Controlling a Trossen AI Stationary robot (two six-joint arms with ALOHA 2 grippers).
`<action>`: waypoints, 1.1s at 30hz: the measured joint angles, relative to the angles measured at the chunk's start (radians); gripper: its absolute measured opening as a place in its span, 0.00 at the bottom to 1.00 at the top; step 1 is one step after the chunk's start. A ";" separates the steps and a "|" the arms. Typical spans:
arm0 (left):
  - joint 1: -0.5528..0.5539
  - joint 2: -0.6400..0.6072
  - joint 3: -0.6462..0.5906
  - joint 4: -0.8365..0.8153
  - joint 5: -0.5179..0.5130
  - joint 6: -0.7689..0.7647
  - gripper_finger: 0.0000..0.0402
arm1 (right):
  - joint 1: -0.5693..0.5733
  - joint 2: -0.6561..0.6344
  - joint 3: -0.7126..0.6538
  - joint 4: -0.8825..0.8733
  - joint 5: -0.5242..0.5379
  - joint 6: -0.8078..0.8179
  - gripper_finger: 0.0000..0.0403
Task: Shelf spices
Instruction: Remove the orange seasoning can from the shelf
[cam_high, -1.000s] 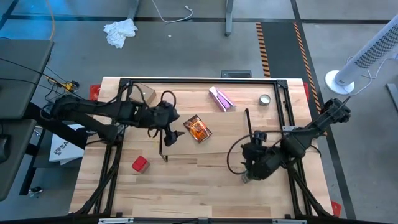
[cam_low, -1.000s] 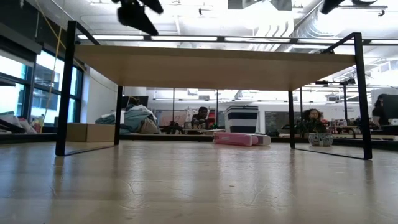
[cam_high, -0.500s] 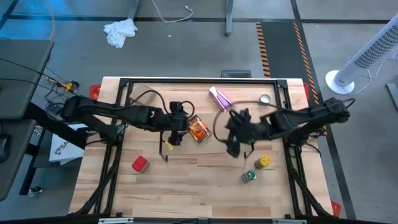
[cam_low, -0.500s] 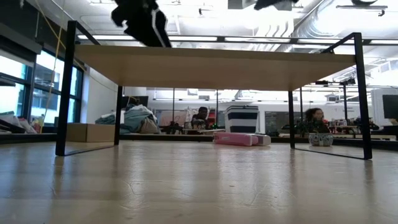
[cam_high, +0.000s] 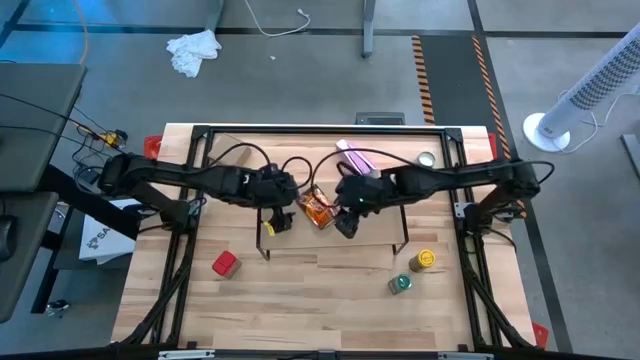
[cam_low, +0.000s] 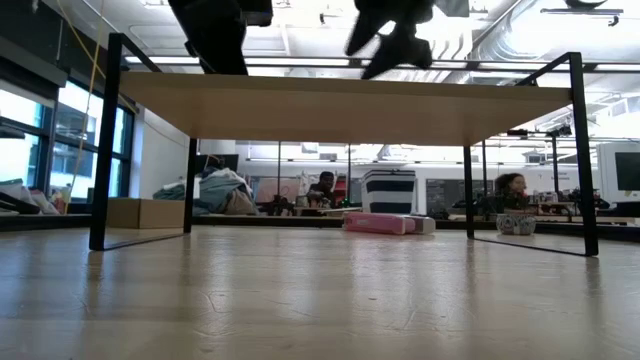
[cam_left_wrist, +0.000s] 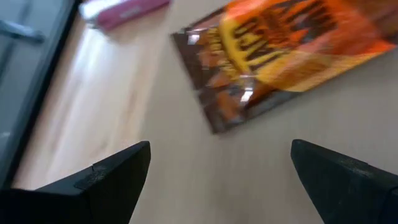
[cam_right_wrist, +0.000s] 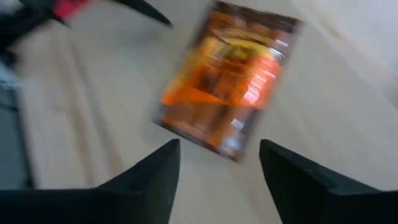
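Note:
The flat orange-brown packet (cam_high: 318, 207) lies flat on light wood inside the shelf's (cam_high: 335, 238) outline. It also shows in the left wrist view (cam_left_wrist: 280, 56) and the right wrist view (cam_right_wrist: 227, 87). My left gripper (cam_high: 280, 205) (cam_left_wrist: 221, 180) hovers open on the packet's left. My right gripper (cam_high: 345, 215) (cam_right_wrist: 221, 180) hovers half open on its right. Both hang just above the shelf's plank (cam_low: 340, 105) in the low view. The red boxy container (cam_high: 225, 263), the yellow jar (cam_high: 425, 260) and the green-lidded jar (cam_high: 400, 284) stand on the table.
A pink-purple packet (cam_high: 355, 157) and a small round silver tin (cam_high: 427, 159) lie near the table's far edge. A black frame (cam_high: 320, 130) runs around the table. Bare wood lies along the near edge, between the red container and the two jars.
My right gripper has swung from the green-lidded jar near the table's right side toward the far left, ending beside the orange-brown packet. That uncovered both jars. My left gripper has come down toward the shelf top and edged toward the packet. The packet has not moved.

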 joint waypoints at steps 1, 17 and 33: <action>0.002 0.004 0.000 0.009 0.026 0.005 0.96 | -0.009 0.004 0.000 0.027 -0.039 -0.003 0.50; -0.021 0.031 -0.002 0.038 -0.014 -0.006 0.94 | -0.203 0.002 -0.014 0.025 -0.196 0.184 0.44; -0.056 0.014 -0.002 0.075 -0.057 -0.077 0.63 | -0.208 0.003 -0.014 0.041 -0.209 0.106 0.16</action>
